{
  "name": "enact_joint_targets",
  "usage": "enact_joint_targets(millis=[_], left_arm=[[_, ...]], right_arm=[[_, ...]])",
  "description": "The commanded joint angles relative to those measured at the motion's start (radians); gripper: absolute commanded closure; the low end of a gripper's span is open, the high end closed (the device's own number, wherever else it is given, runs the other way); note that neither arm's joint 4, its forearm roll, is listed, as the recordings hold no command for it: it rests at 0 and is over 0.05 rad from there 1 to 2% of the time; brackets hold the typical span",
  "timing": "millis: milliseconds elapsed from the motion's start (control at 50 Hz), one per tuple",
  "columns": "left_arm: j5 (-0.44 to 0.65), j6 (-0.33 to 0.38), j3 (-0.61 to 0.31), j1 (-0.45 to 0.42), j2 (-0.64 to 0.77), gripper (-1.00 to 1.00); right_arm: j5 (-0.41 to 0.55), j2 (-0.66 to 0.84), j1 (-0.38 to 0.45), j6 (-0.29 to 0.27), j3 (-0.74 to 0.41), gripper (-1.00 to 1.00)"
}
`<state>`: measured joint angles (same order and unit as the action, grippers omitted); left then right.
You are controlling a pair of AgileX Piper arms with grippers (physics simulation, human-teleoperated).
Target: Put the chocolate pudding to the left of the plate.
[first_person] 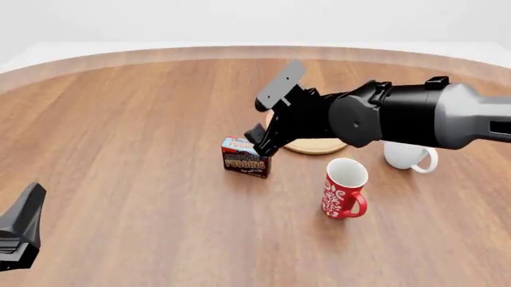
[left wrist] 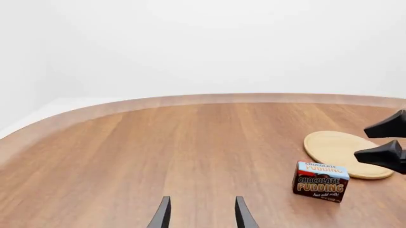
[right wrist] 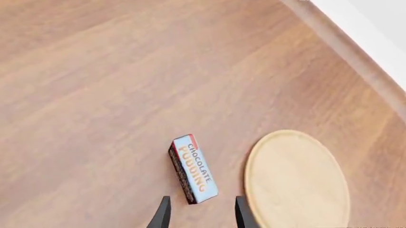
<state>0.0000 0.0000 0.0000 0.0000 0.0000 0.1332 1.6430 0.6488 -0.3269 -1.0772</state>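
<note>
- Pudding first: the small rectangular chocolate pudding box (first_person: 245, 156), dark brown and red with a light blue top band, stands upright on the brown wooden counter (first_person: 128, 125), free of both grippers.
- Landmark for everything here is the flat round light tan wooden plate (first_person: 315, 145). In the front view the box sits just to the plate's left, close beside it but not touching; the right wrist view shows bare counter between the two.
- Judged from that placement, the main job looks done: the box already rests on the plate's left side. What seems left is only for the right arm to pull clear without knocking the box.
- The right gripper (first_person: 267, 122) hangs above the gap between the box and the plate, reaching in from the plate's right; its arm crosses over part of the plate. Its black fingers are spread apart and hold nothing.
- The left gripper (left wrist: 201, 213) is well away from the plate, low and near the front edge of the counter. Its fingers are parted, with nothing between them.
- A red patterned ceramic mug (first_person: 344, 189) stands nearer the camera than the plate, and a white mug (first_person: 408, 156) sits to the plate's right.
</note>
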Motion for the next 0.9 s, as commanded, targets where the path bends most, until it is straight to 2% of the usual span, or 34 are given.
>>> enact_joint_targets(millis=[20,140,160,460,900], left_arm=[[0.0,0.0,0.0,0.0,0.0,-1.0],[0.0,0.0,0.0,0.0,0.0,-1.0],[0.0,0.0,0.0,0.0,0.0,-1.0],[0.0,0.0,0.0,0.0,0.0,-1.0],[0.0,0.0,0.0,0.0,0.0,-1.0]], right_arm=[[-0.035,0.043,-0.009,0.014,0.004,-1.0],[-0.04,0.07,-0.011,0.016,-0.014,-1.0],[-0.048,0.076,-0.011,0.035,-0.016,-1.0],[-0.06,0.105,-0.021,0.028,-0.016,-1.0],[-0.108,0.14,-0.008,0.051,0.008,-1.0]])
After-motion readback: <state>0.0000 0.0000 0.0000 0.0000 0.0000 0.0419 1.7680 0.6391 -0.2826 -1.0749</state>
